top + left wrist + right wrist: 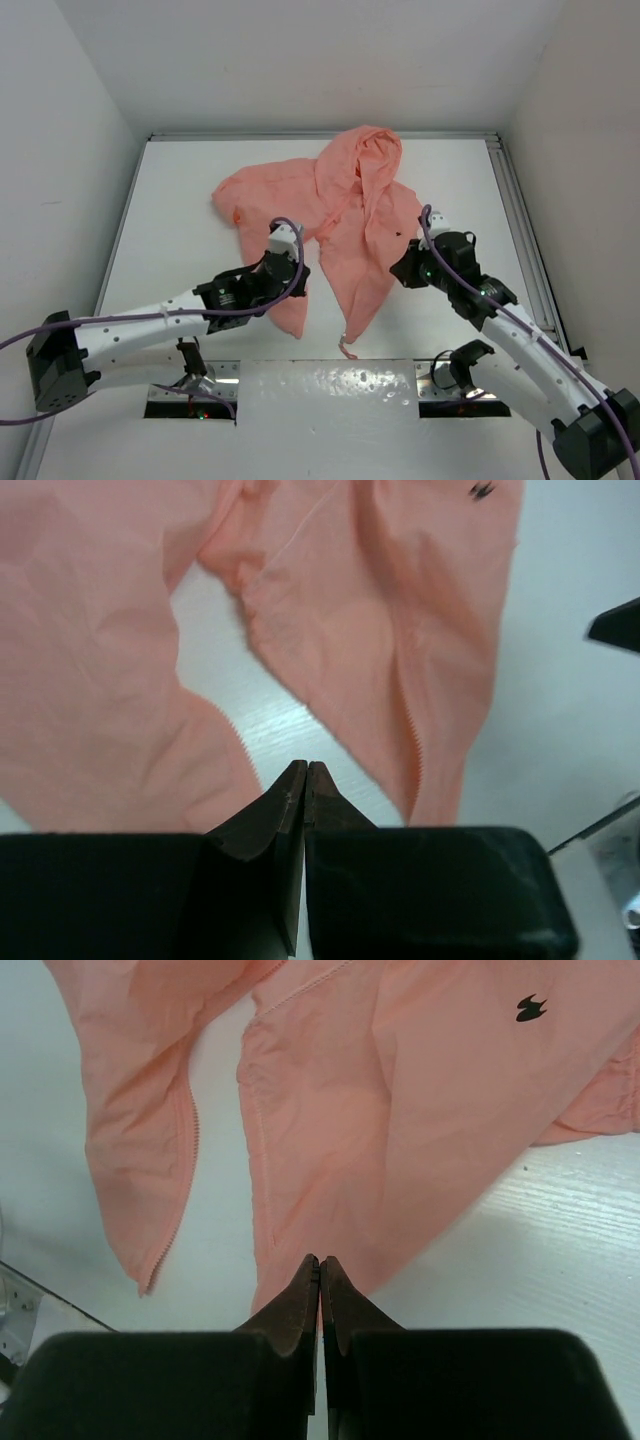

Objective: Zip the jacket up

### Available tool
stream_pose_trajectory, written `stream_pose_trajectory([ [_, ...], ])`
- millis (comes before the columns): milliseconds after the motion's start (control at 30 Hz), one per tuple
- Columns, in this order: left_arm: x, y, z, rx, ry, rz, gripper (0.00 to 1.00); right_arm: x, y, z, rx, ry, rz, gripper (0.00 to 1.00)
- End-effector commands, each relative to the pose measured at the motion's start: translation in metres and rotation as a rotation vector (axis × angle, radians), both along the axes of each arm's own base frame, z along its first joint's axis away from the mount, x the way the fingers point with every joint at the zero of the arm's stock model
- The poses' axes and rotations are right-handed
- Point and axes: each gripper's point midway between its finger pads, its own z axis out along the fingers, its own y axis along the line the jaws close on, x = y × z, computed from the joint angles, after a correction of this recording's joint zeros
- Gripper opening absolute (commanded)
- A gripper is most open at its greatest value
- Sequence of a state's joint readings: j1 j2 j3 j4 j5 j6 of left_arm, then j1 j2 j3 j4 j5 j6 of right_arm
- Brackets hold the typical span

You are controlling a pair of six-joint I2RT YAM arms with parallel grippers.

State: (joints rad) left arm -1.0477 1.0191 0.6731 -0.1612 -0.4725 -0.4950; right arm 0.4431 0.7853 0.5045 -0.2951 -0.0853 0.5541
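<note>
2 robot arms reach in from the near edge of a white bench (180,200), 1 on either side of a salmon-pink hooded jacket (340,215). The jacket lies rumpled but mostly flat at mid-bench, with its hood (375,150) toward the far edge and 1 sleeve (250,195) spread toward the far-left corner. The hem trails to a point close to the near edge. The front is unzipped: the 2 front panels lie apart w/ bare bench showing btwn them. A small dark mark (400,236) sits on the panel nearer the right arm.

The left gripper (305,772) hangs over the gap btwn the panels, fingers pressed together w/ nothing in them. Its wrist view shows a line of zip teeth (413,750) running down 1 panel edge to the hem. The right gripper (320,1263) hovers at the hem of the marked panel, fingers likewise together & empty. Its tips don't touch the cloth.

Likely reason for the layout: the garment is spread front-up so both zip edges are exposed, & each arm waits beside the edge it would take. The task looks barely begun. The edges need to meet at the hem, & the slider, which can't be picked out, must be found first. The thin cloth will prob. bunch, so 1 gripper should pin the hem.
</note>
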Motion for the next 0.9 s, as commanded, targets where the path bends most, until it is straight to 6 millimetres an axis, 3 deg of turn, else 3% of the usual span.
stream_pose_trajectory([
  [0,-0.005,0.010,-0.024,0.098,0.081,0.029,0.02,0.002,0.010,0.005,0.034,-0.019,0.029,0.00],
  [67,-0.007,0.011,-0.042,0.160,0.118,0.022,0.09,0.002,0.014,-0.003,0.033,-0.004,0.042,0.00],
  [200,-0.011,0.010,-0.066,0.254,0.192,0.015,0.11,0.002,0.021,-0.006,0.036,0.008,0.060,0.00],
  [300,-0.015,0.026,-0.080,0.292,0.221,0.063,0.13,0.001,0.023,-0.010,0.018,0.020,0.075,0.00],
  [333,-0.017,0.029,-0.084,0.299,0.232,0.071,0.18,0.000,0.023,-0.011,0.017,0.023,0.076,0.00],
  [467,-0.038,0.037,-0.107,0.322,0.329,0.039,0.30,-0.005,0.028,-0.019,0.020,0.035,0.092,0.00],
  [667,-0.062,0.043,-0.129,0.354,0.426,0.015,0.36,-0.011,0.034,-0.022,0.004,0.044,0.120,0.00],
  [867,-0.065,0.044,-0.153,0.402,0.454,0.022,0.36,-0.018,0.039,-0.029,-0.002,0.060,0.140,0.16],
])
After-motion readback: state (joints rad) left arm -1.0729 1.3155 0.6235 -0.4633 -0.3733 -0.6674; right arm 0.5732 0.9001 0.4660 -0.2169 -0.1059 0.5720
